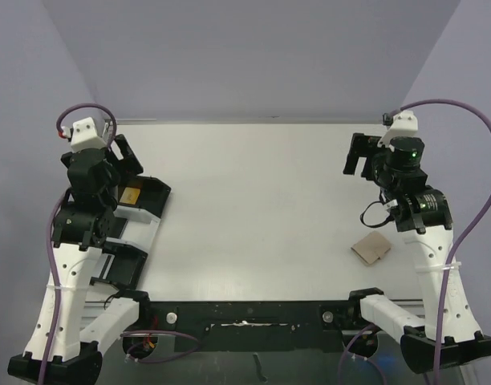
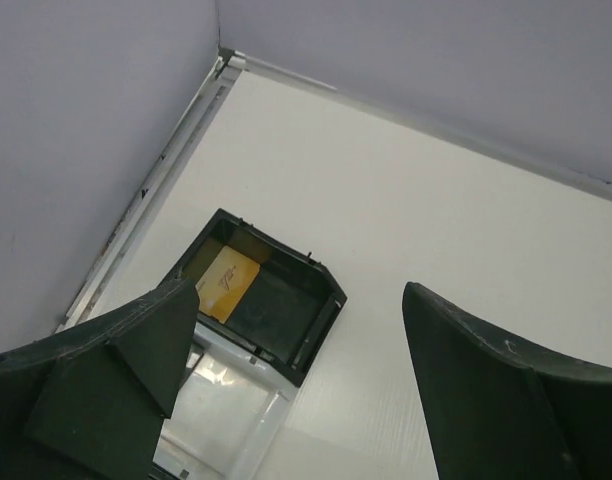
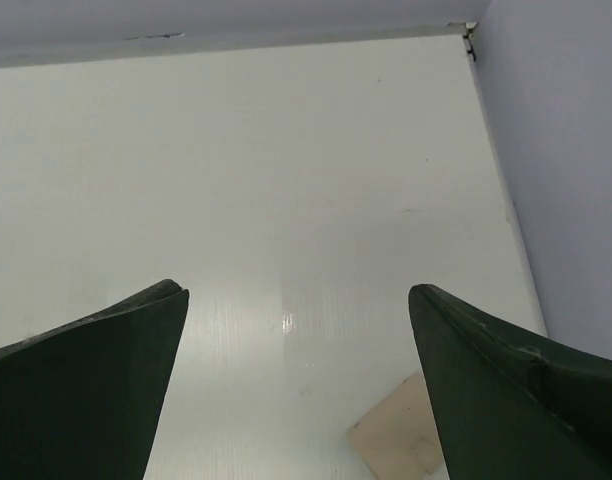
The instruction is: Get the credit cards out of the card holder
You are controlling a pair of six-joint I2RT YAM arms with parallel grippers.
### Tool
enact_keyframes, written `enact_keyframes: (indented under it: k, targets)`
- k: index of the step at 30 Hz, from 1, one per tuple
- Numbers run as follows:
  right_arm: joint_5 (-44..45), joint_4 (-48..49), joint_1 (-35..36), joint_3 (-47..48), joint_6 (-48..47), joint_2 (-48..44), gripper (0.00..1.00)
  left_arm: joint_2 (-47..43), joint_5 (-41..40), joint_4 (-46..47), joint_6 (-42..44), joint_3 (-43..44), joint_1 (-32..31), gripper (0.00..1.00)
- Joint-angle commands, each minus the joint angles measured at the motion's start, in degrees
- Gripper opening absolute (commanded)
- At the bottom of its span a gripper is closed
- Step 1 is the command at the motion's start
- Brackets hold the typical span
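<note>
Card holder: the flat tan card holder (image 1: pixel 372 249) lies on the white bench (image 1: pixel 253 200), on the right side, close to the right arm.
Cards: no card shows. I think they are tucked inside the holder.
Right claw: the right claw (image 3: pixel 296 300) is wide open and holds nothing. It hangs over bare bench, and the holder peeks in at the bottom of its view.
Left claw: the left claw (image 2: pixel 298 295) is wide open too, with nothing in it. It is over the tray (image 2: pixel 324 335), well apart from the holder.
Tray: a flat yellow thing (image 2: pixel 229 280) lies in the black part. I cannot tell what it is.
Step now: I think it is reaching for the holder.
Do it well: pull the right claw back and down, then pinch the holder by one edge. Bring the left claw across for the cards.
Watch out: the thin holder may slide, so go slow.
</note>
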Motion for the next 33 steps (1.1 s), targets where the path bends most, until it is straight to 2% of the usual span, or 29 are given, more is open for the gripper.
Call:
enact_keyframes:
  k: [1, 3, 6, 9, 12, 17, 23, 28, 33]
  targets:
    - [-6.72, 4.28, -2.05, -7.74, 3.51, -4.54, 0.98, -1.08, -0.92, 5.17, -2.48, -3.93, -0.1, 0.84]
    - [-8.96, 5.24, -2.94, -12.0, 4.61, -6.24, 0.98, -0.86, -1.42, 5.25, -3.69, -6.03, -0.12, 0.84]
    - [-11.97, 6.15, -4.04, -16.9, 6.33, -8.27, 0.98, -0.3, 2.69, 5.04, -3.33, -8.54, -0.03, 0.84]
    - [-14.53, 7.24, -4.9, -20.68, 7.85, -9.93, 0.98, 1.15, 5.42, 3.37, -7.01, -9.84, 0.58, 0.86]
    - [-16.35, 8.16, -5.56, -23.61, 9.33, -11.37, 0.98, 3.71, 10.43, 1.59, -10.04, -10.54, 2.79, 0.92]
    - [-19.68, 8.97, -6.24, -26.2, 11.59, -12.84, 0.98, 8.75, 15.72, -0.2, -15.58, -11.5, 7.37, 0.95]
    - [-21.8, 11.28, -6.54, -28.84, 14.28, -14.64, 0.98, 11.21, 14.76, -1.45, -22.95, -14.52, 10.78, 0.91]
    - [-22.57, 11.46, -6.55, -29.06, 15.5, -14.69, 0.98, 11.81, 13.46, -2.11, -27.86, -18.03, 14.89, 0.8]
    - [-22.75, 11.41, -6.68, -29.1, 16.35, -14.01, 0.98, 13.51, 14.55, 2.23, -29.78, -21.46, 18.95, 0.73]
